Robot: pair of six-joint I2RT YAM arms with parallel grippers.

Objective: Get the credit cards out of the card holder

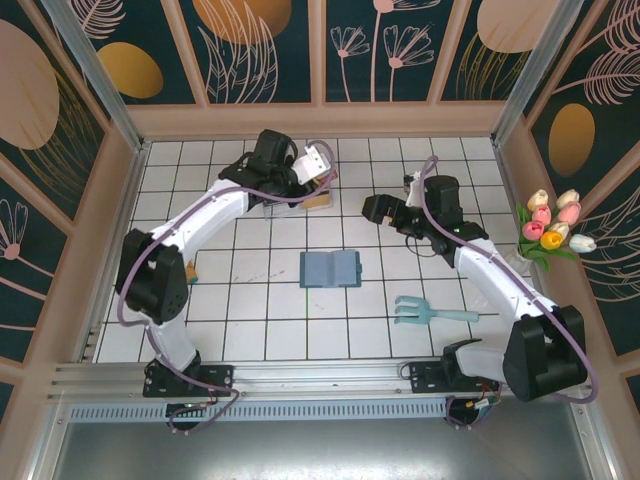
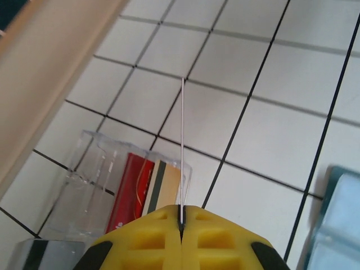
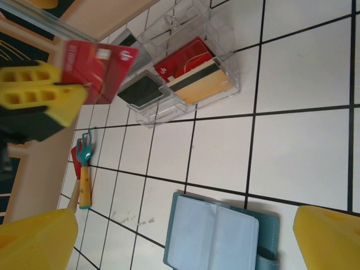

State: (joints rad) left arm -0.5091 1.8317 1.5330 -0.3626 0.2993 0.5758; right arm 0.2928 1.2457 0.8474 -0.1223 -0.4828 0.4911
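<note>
The teal-blue card holder lies open and flat at mid-table, pale inner panels up. My left gripper is shut on a red credit card, held in the air at the back over the clear tray. In the left wrist view that card is an edge-on white line rising from the closed yellow fingers. In the tray lie a red card, a brownish-gold card with a dark stripe and a dark grey one. My right gripper is open and empty, above the tiles behind and to the right of the holder.
A light teal fork toy lies on the near right tiles. A small tool with a teal head and yellow handle lies by the left wall. Tulips stand at the right wall. Wooden walls enclose the table.
</note>
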